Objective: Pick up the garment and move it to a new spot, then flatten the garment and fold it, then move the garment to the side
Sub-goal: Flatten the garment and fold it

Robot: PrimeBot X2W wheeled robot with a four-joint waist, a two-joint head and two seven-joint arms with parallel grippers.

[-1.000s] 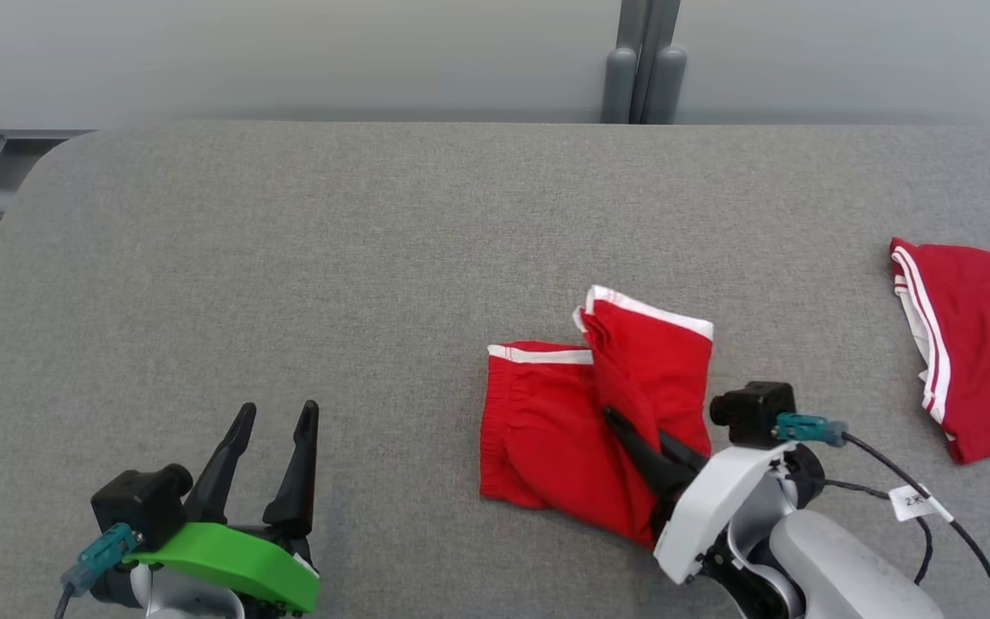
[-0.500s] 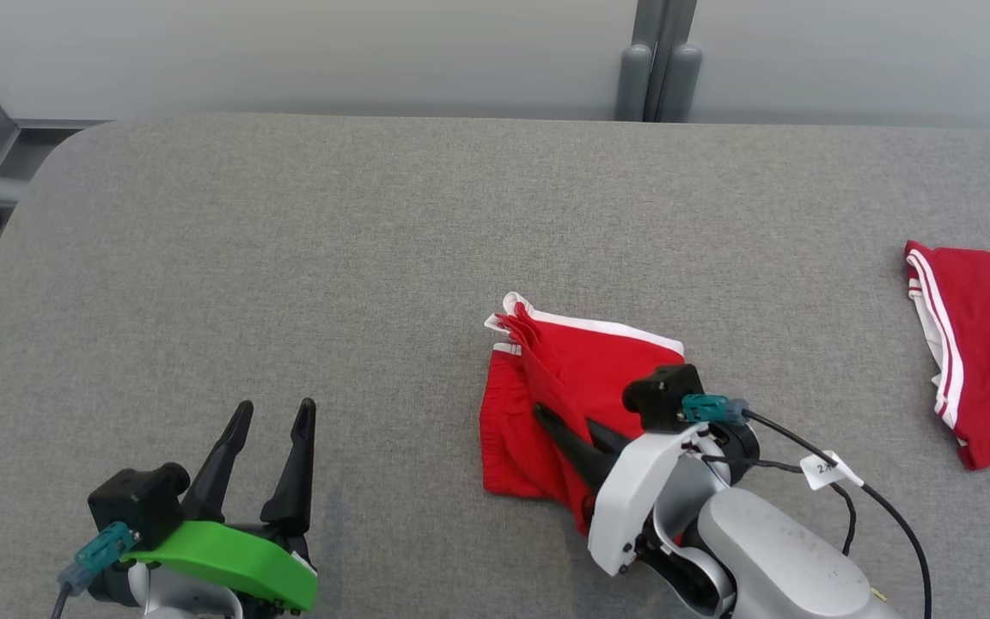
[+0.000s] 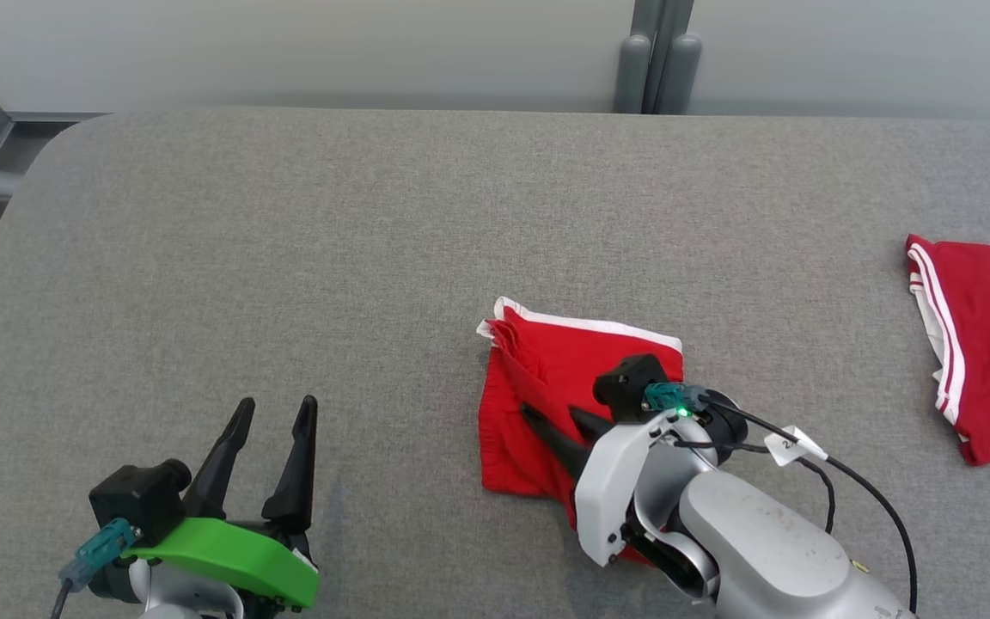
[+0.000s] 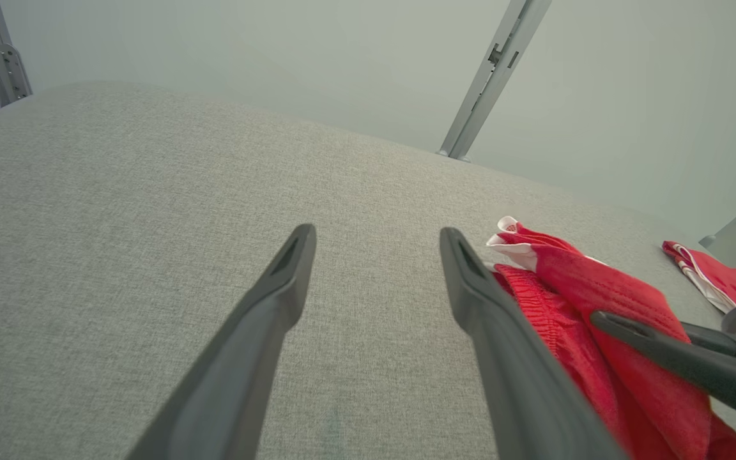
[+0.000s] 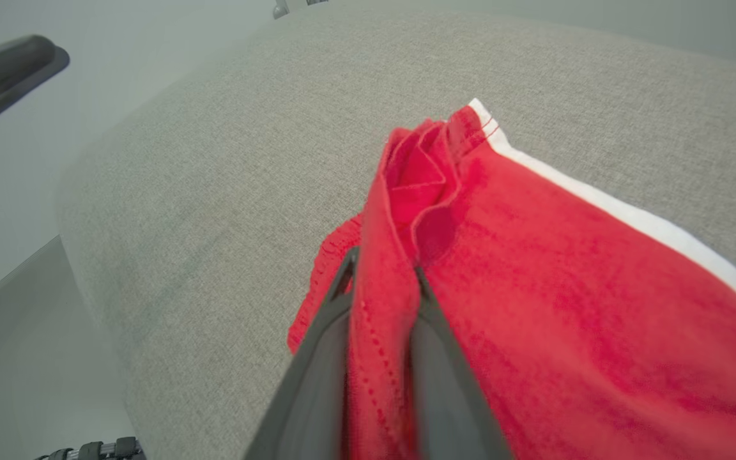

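The right gripper [image 3: 553, 413] stands narrow, its two dark tapered fingers [image 5: 317, 358] pinching a raised fold of the garment [image 3: 581, 361] between them. The left gripper [image 3: 278, 404] is spread wide and holds nothing, hovering over bare cloth near the front-left corner. The garment, soft red knit with a white band along one hem, lies bunched and half folded on the grey woven tabletop [image 3: 289, 258], near the front edge and right of the middle, well apart from another red piece [image 3: 985, 344] at the right edge.
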